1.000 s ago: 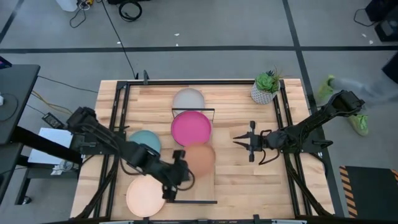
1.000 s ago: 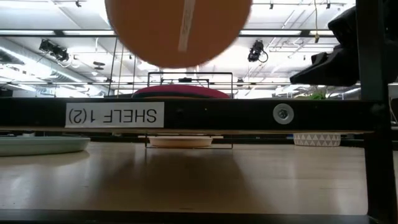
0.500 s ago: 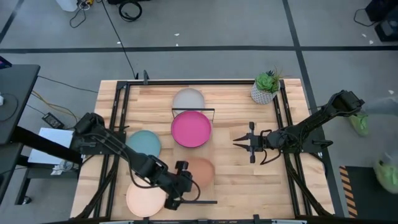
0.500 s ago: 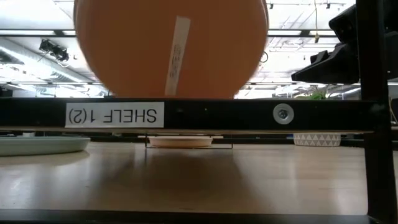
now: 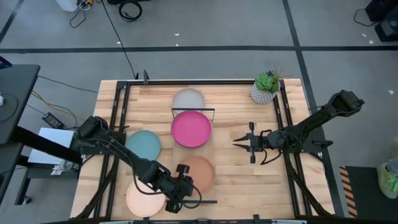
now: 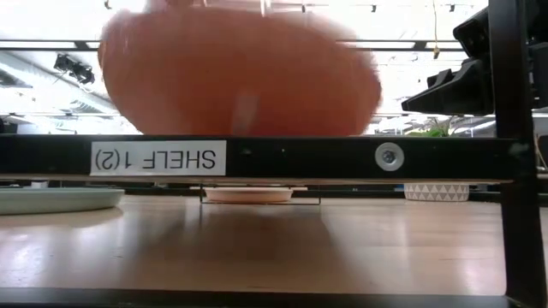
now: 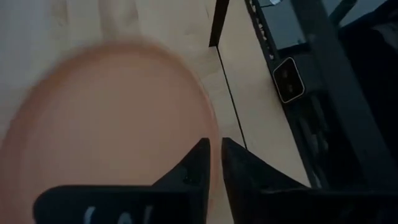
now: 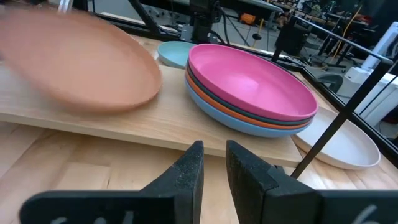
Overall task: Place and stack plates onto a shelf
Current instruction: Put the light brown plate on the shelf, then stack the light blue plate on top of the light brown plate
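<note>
My left gripper [image 5: 185, 185] is at the near end of the shelf [image 5: 193, 151], shut on the tan plate [image 5: 199, 173]. That plate shows above the shelf's labelled front bar [image 6: 257, 158] in the low view, blurred. The magenta plate [image 5: 191, 129] tops a stack of orange, dark teal and blue plates [image 8: 249, 121] resting on the shelf board [image 8: 155, 127]. The grey plate [image 5: 188, 99], light teal plate [image 5: 143, 144] and peach plate [image 5: 144, 198] lie flat on the tabletop. My right gripper [image 5: 236, 141] hovers part open to the right of the shelf, touching nothing. My left gripper pinches the tan plate's rim [image 7: 208, 134] between its two fingers, one finger [image 7: 198, 163] over the plate's face and the other outside the edge. It comes slanting from the table's near left. The plate sits tilted over the shelf's near end; whether it touches the board cannot be told.
A potted plant [image 5: 266, 87] stands at the table's far right. Black frame rails [image 5: 287, 149] run along both sides of the table. A thin black bar [image 5: 193, 109] crosses the shelf's far end and another [image 5: 202, 201] its near end.
My left gripper has moved toward the table's near edge and down, carrying the tan plate along the shelf to its near end. The plate has tipped from steeply tilted, its underside facing the low camera, to nearly flat. The right arm has kept still.
</note>
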You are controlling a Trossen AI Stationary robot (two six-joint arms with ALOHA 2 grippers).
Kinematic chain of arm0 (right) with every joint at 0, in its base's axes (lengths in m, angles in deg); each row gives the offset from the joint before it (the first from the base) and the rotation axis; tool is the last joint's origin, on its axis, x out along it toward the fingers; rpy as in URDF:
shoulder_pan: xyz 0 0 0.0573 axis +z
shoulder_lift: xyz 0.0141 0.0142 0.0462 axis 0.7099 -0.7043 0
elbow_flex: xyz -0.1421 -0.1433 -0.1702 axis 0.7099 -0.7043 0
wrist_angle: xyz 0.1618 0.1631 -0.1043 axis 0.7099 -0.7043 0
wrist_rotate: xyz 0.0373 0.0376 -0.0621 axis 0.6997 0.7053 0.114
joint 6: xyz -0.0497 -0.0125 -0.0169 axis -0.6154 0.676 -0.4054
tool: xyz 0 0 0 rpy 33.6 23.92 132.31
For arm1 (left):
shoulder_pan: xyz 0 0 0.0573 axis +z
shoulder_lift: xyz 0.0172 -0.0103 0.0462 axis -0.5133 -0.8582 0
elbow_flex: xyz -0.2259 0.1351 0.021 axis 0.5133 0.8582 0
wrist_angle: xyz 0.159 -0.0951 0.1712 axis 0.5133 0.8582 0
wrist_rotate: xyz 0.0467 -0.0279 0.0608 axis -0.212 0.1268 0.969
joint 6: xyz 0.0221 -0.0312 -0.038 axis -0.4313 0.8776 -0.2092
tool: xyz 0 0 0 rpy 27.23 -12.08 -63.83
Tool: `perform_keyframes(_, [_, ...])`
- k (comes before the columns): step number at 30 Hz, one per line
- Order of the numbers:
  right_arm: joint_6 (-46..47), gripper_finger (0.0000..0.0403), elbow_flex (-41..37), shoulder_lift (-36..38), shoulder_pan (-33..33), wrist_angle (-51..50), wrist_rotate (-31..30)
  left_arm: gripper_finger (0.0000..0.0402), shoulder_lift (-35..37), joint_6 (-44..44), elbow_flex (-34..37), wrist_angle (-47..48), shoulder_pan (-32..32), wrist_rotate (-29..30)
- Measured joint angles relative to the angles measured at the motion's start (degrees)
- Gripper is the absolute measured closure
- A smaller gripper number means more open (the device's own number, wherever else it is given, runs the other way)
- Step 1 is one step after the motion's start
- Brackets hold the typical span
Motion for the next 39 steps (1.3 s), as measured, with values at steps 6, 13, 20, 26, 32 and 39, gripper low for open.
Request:
perform_keyframes(6, [0.0, 0.0329, 0.0, 0.0, 0.0, 0.0, 0.0, 0.031, 0.2, 1.31, -0.02, 0.24, -1.18, 4.42])
perform_keyframes(13, [0.0, 0.0329, 0.0, 0.0, -0.01, 0.02, 0.0, 0.03, 2.53, 18.93, 0.02, 19.34, -1.14, 4.77])
perform_keyframes(20, [0.0, 0.0329, 0.0, 0.0, -0.01, 0.07, 0.01, 0.0322, 3.21, 38.95, -0.07, 35.96, -2.36, 6.6])
perform_keyframes(26, [0.0, 0.0329, 0.0, 0.0, -0.02, 0.52, 0.02, 0.0334, 5.21, 36.41, 0.5, 30.29, -2.29, 9.49])
perform_keyframes(32, [-0.02, 0.0329, 0.0, 0.0, 0.0, 0.68, 0.04, 0.0347, 7.18, 35.15, 0.38, 26.56, -2.3, 2.88])
perform_keyframes(39, [0.14, 0.0329, 0.0, -0.02, -0.01, 0.7, 0.47, 0.0356, 7.75, 37.57, 0.37, 31.72, -2.73, -0.45])
